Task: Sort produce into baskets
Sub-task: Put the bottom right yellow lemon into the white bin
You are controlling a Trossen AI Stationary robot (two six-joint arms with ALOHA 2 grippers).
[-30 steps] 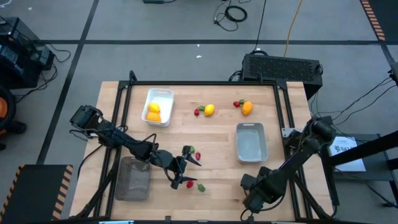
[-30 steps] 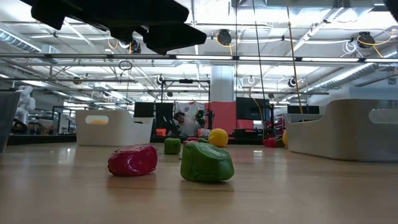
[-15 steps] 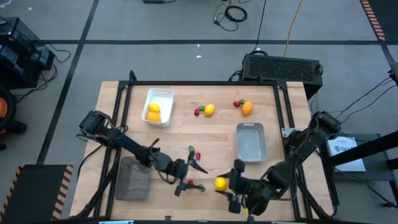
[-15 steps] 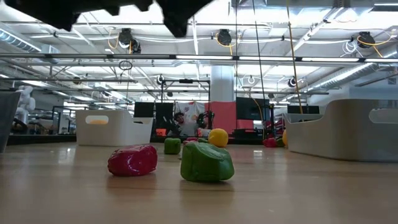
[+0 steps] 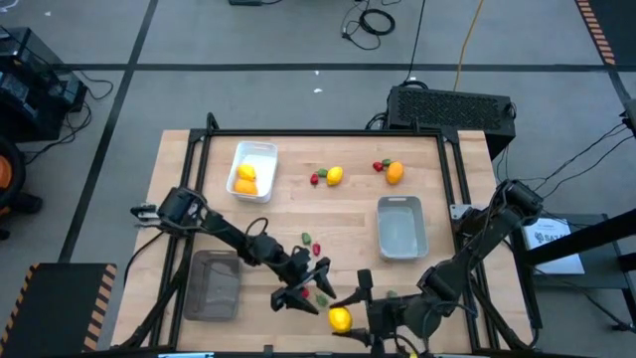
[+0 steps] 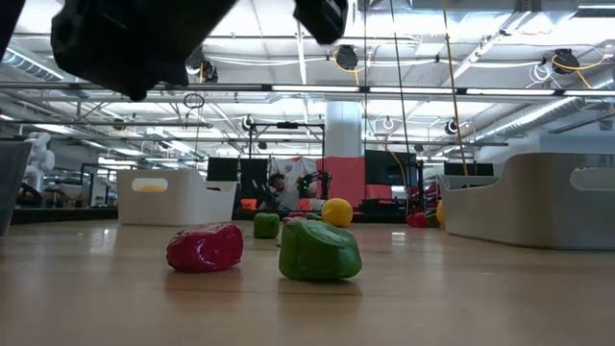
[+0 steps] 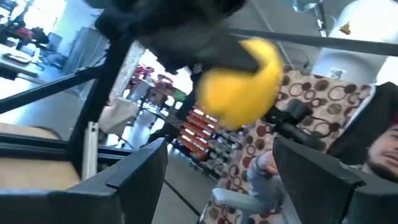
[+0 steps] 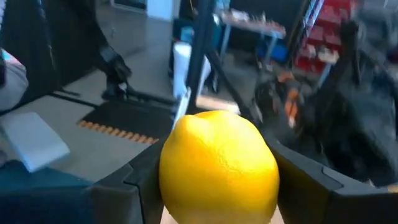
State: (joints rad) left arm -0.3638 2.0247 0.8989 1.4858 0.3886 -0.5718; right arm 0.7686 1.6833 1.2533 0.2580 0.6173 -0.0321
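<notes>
My right gripper (image 5: pixel 342 318) hangs above the table's near edge, shut on a round yellow fruit (image 8: pixel 217 168). My left gripper (image 5: pixel 304 284) is just to its left, open and with nothing between its fingers. In the left wrist view that fruit (image 7: pixel 239 81) shows ahead of it. A red piece (image 6: pixel 205 247) and a green piece (image 6: pixel 319 250) lie on the table below. The white basket (image 5: pixel 251 171) holds yellow and orange fruits. The light grey basket (image 5: pixel 401 226) stands at the right. The darker mesh basket (image 5: pixel 213 285) stands at the near left. My right gripper pinches the yellow fruit between its two fingers (image 8: pixel 134 180), one on each side of the fruit (image 8: pixel 171 177). The fingers lie about level and point toward the table's left. The fruit is lifted clear of the table.
A yellow fruit (image 5: pixel 335 176) with a red piece beside it, and an orange fruit (image 5: pixel 395 172) with small pieces, lie near the far edge. A green piece (image 5: pixel 307 239) and a red piece (image 5: pixel 318 248) lie mid-table. Bare wood lies between the baskets.
My right gripper has risen from the near right part of the table with the yellow fruit. It has gone left along the near edge and turned from pointing down to about level. My left gripper has tipped up, rolled, and drifted a little toward the near right.
</notes>
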